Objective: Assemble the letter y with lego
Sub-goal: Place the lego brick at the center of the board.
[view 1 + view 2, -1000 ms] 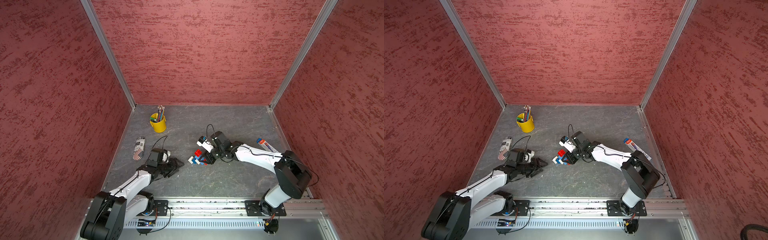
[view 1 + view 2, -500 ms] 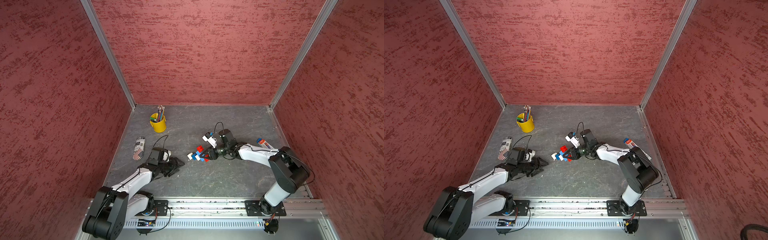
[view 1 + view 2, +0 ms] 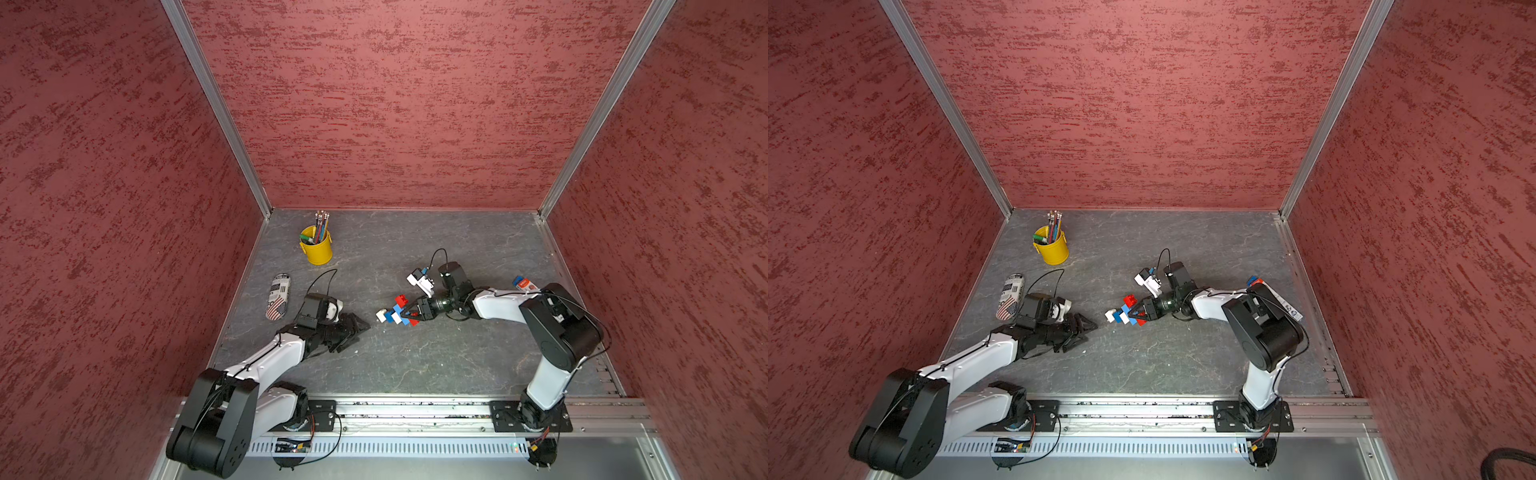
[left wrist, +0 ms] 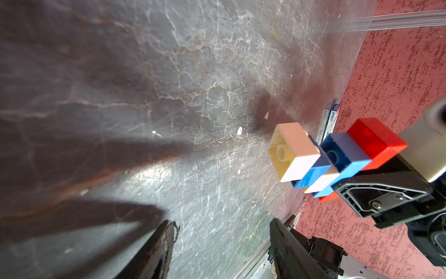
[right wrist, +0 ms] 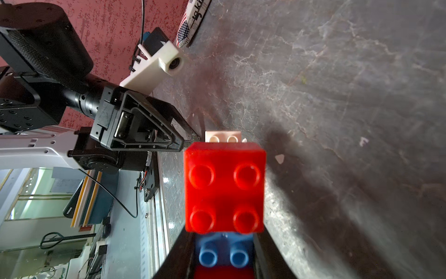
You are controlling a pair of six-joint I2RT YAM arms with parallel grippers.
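Right tool (image 3: 412, 314) clamps the letter y (image 3: 395, 311) at its forked end, white tail toward the parted, empty left tool (image 3: 360, 331).

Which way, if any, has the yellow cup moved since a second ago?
No. The yellow cup stands as before, equally near the back left corner post.

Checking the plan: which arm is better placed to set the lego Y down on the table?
Right. The right pincer is shut on the lego Y, holding it above the table; the left pincer is open, empty, and apart from it.
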